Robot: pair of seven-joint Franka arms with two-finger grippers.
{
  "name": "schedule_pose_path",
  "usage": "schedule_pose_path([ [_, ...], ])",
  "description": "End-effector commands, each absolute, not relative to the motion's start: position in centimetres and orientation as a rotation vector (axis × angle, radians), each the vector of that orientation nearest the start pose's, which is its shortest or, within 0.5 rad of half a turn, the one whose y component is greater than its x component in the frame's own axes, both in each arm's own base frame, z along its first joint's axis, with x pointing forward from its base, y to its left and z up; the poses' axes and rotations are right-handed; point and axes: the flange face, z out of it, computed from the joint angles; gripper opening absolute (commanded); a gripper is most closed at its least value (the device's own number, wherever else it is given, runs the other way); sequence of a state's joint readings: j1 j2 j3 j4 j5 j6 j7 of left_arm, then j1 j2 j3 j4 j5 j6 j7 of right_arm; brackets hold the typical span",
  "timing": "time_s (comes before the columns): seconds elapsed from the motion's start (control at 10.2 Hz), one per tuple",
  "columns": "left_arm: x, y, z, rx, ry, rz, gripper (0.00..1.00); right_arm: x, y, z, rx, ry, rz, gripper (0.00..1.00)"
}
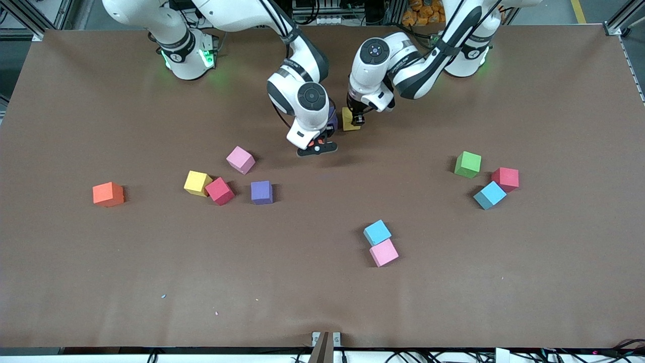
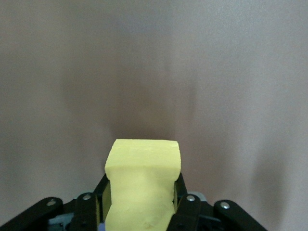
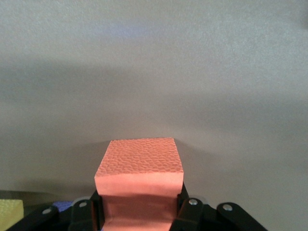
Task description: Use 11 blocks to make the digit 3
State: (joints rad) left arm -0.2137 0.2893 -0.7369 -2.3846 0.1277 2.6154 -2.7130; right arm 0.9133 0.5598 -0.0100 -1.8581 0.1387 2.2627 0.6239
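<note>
My left gripper [image 1: 356, 120] [image 2: 142, 190] is shut on a yellow block [image 1: 347, 120] [image 2: 143, 163], low over the table close to the robots' bases. A purple block [image 1: 332, 119] sits beside it, half hidden by the right arm. My right gripper [image 1: 317, 146] [image 3: 139, 195] is shut on an orange block [image 3: 139, 161], low over the table just beside the purple one. Loose blocks lie nearer the camera: pink [image 1: 240, 160], yellow [image 1: 197, 182], red [image 1: 219, 191], purple [image 1: 261, 192] and orange [image 1: 108, 194].
A light blue block [image 1: 377, 232] touches a pink one [image 1: 383, 252] nearest the camera. Toward the left arm's end lie green [image 1: 467, 164], red [image 1: 505, 179] and light blue [image 1: 489, 195] blocks. The brown table [image 1: 151, 282] runs to metal frame posts at its corners.
</note>
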Motion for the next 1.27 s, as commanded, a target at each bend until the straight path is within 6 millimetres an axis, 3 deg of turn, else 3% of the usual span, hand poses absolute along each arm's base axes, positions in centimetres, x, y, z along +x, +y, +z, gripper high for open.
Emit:
schedule_pose_path([
  [0.0, 28.0, -42.0, 23.1, 2.09, 2.329, -0.19, 0.0, 37.9, 49.8, 20.6, -3.167, -0.265, 0.306, 0.16],
  [1.18, 27.6, -42.4, 21.9, 2.13, 2.295, -0.211, 0.0, 37.0, 50.4, 20.3, -3.173, -0.247, 0.301, 0.17],
])
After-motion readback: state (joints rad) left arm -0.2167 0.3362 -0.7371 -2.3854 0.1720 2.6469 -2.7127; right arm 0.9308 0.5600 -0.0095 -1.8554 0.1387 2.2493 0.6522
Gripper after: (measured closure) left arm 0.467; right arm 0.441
